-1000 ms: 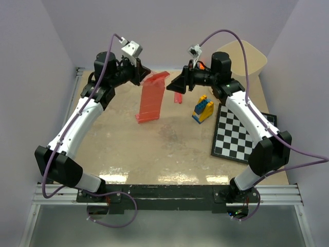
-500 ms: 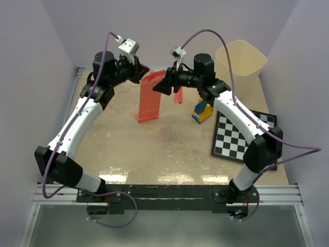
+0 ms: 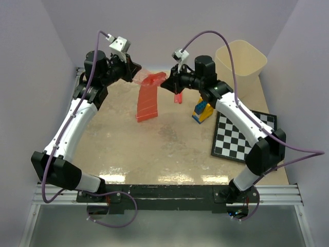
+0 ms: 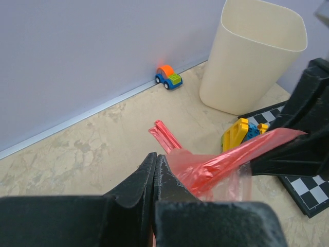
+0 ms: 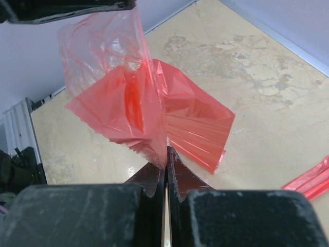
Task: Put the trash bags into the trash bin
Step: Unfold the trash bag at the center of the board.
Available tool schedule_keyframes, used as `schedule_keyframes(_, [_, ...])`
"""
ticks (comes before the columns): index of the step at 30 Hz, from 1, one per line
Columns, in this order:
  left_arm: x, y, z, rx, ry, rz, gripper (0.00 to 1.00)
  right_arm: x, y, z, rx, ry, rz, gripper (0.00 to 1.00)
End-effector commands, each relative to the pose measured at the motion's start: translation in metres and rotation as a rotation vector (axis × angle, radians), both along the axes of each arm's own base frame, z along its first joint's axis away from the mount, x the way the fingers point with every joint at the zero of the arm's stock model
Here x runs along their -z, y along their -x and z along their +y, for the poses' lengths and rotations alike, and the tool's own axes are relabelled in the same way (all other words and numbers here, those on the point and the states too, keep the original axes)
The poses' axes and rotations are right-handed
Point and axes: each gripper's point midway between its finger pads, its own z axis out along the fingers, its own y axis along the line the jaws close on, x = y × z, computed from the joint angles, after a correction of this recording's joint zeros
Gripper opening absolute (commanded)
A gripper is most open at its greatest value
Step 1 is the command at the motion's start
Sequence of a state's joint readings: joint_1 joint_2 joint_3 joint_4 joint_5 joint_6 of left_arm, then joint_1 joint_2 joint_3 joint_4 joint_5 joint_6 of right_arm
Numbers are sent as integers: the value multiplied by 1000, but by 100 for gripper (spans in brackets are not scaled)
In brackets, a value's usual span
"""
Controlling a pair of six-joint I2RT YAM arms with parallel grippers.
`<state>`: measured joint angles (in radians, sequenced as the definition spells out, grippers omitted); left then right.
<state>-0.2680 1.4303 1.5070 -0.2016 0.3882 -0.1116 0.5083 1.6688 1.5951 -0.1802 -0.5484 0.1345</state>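
The left gripper (image 3: 137, 77) and right gripper (image 3: 165, 84) each pinch one top edge of the red trash bag (image 3: 148, 101), maybe to pull it open for the trash bin (image 3: 241, 57).

Robot lab enclosure: bare lilac walls (image 3: 169, 25), beige tabletop (image 3: 169, 149), aluminium mounting rail (image 3: 280, 193), black-and-white checkerboard (image 3: 239, 136).

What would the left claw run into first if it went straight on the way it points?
Most likely the right claw, pinching the same red trash bag just ahead of the left claw. Depth is unclear; it might pass beside it toward the folded red strip.
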Motion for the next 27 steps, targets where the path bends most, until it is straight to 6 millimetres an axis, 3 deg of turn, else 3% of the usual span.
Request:
schedule_keyframes(1, [-32,-4,36,-130,5,-108,0,-14,21,-28,24,85,-94,0])
schedule_keyframes(9, [-29,-9,45,-155,39,-87,0,8,38,-46,32,154,-96,0])
schedule_keyframes(11, [-29,-2,34,-73,51,-85,0,7,39,-47,24,167,-123,0])
schedule_keyframes(14, [-33,23,3,169,69,-97,0,-5,41,-42,-32,196,-224,0])
schedule_keyframes(16, [-40,38,-9,289,61,-124,11,-17,42,-37,-92,247,-341,0])
schedule_keyframes(20, [-36,49,-19,435,-29,-124,52,-40,49,-31,-252,353,-581,0])
schedule_keyframes(24, [-17,55,-24,535,-87,-82,63,-65,68,-30,-341,402,-880,0])
schedule_keyframes(27, [-24,59,-23,541,-101,-116,64,-74,81,-30,-384,472,-1051,0])
